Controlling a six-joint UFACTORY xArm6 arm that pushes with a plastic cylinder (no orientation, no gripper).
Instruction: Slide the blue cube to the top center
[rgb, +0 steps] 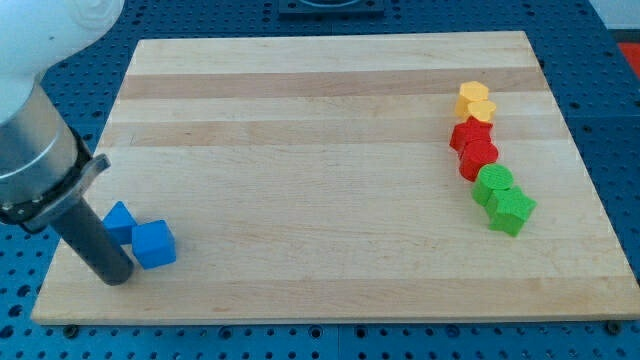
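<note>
In the camera view, the blue cube (154, 245) sat at the surface's (330, 150) lower left, touching a second blue block (119, 220). My tip (117, 277), a plain rod tool holding nothing, stood just left of and below the cube, seemingly placed to push it up and rightward toward the top center.

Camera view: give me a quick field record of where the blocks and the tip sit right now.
tip: my tip at the view's bottom left, just left of the blue cube
blue cube: bottom left, touching or nearly touching the other blue block
blue block: up-left of the cube, shape unclear
yellow blocks: two, right side, uppermost
red blocks: two, below the yellow
green blocks: two, below the red
board: wooden board
</note>
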